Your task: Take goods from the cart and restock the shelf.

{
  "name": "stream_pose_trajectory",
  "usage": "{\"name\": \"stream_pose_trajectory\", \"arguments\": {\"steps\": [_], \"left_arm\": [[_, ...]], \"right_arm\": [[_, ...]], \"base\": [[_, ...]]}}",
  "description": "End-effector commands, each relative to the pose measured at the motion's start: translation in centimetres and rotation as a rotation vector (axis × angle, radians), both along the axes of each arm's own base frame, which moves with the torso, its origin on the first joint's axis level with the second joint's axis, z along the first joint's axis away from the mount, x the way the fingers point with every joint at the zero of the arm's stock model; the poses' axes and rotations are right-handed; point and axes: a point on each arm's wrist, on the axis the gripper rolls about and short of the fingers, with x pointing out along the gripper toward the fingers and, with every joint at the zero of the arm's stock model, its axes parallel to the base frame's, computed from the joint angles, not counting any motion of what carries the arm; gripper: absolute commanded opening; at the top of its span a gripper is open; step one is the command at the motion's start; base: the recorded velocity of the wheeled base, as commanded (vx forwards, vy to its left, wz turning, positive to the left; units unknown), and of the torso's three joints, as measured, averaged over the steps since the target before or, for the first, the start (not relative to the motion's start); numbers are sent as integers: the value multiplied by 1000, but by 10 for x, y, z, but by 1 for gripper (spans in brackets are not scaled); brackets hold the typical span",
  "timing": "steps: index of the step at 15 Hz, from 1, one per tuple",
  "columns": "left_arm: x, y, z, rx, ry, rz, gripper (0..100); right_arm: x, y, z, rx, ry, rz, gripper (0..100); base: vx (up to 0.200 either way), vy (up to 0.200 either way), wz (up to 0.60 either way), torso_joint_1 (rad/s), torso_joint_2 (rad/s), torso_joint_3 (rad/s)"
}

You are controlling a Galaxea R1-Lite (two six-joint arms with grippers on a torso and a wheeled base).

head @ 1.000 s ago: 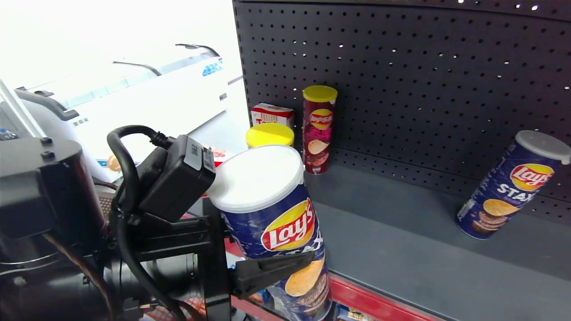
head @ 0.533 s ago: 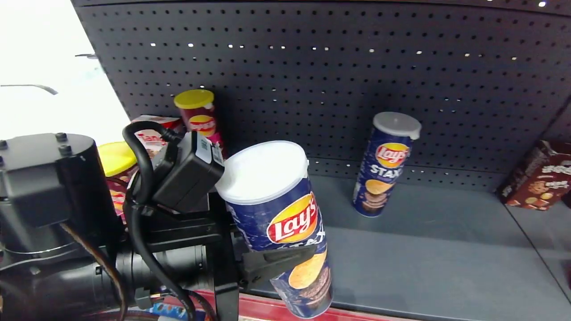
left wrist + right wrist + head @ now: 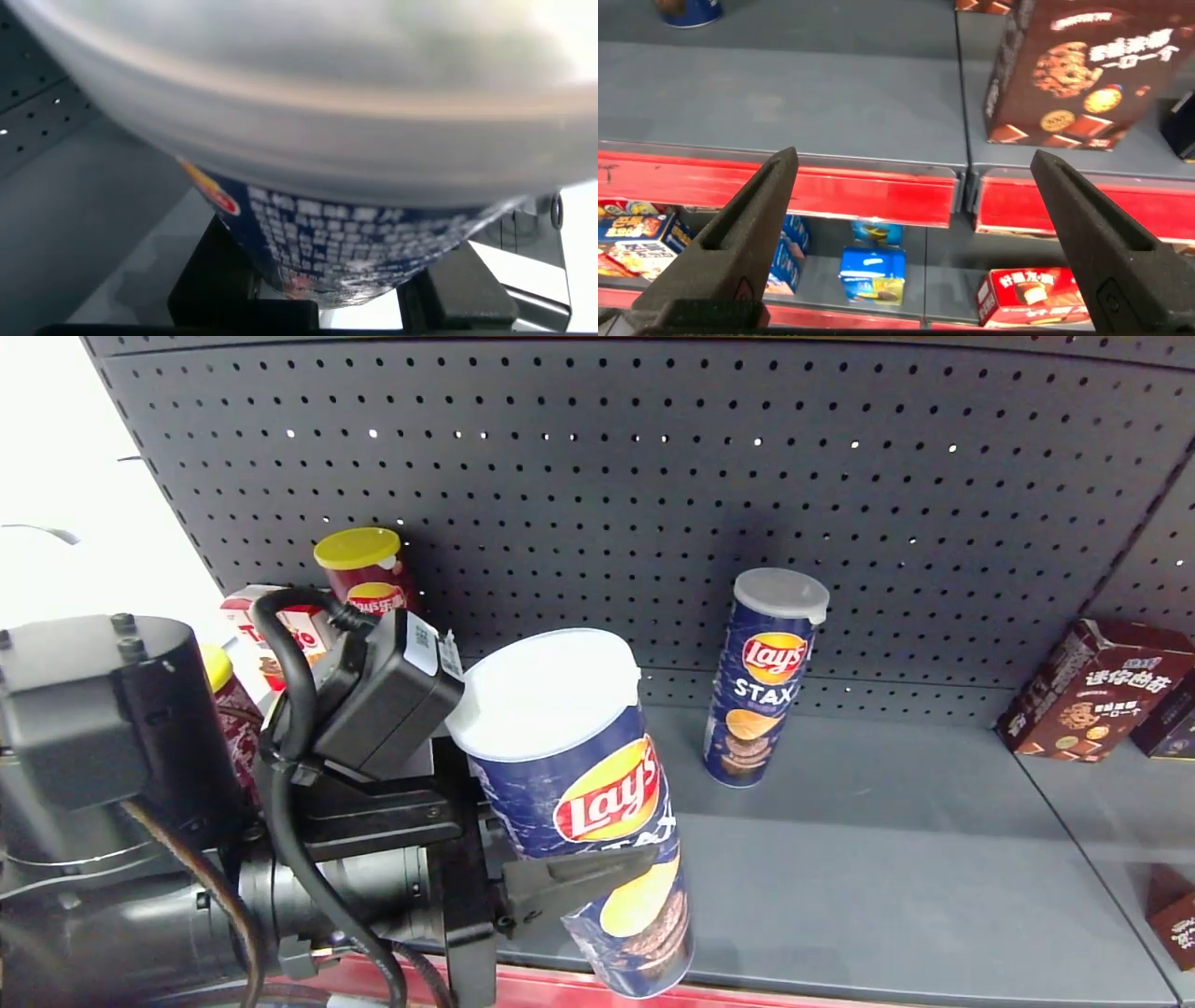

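Lower centre: a blue chip can (white-lidded, tilted) is clamped by the left pincer over the shelf front edge. The right pincer is held spread wide apart.

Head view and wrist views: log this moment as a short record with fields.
Left arm: left gripper shut on held can, blue with white lid, tilted, base near the front edge of the shelf
Right arm: right gripper open, empty, facing the shelf's red front edge
Backing: pegboard
Already shelved: second blue can standing near the pegboard; red can with yellow lid toward the left; brown box toward the right
Task state: held can not yet released
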Motion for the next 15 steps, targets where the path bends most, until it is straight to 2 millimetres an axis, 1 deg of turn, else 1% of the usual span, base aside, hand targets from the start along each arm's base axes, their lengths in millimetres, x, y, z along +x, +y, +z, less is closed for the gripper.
{"name": "stream_pose_trajectory", "arguments": {"steps": [1,6,7,11,15], "left_arm": [[-1,1,0,-2,-1,0,0],[-1,1,-2,3,6,2,0],[-1,1,-2,3,6,2,0],[0,2,-2,5,8,8,0],[6,10,-4,7,10,52,0]], "right_arm": [[0,0,0,0,1,0,100],[0,0,0,0,1,0,100],[0,0,0,0,1,1,100],[0,0,0,2,-1,0,100],[0,0,0,-3,3,9,100]], "base": [[0,0,-600,2,7,2],[0,0,0,0,0,0],[0,0,-600,-7,2,2],[0,0,0,0,0,0],[0,0,0,0,0,0]]}}
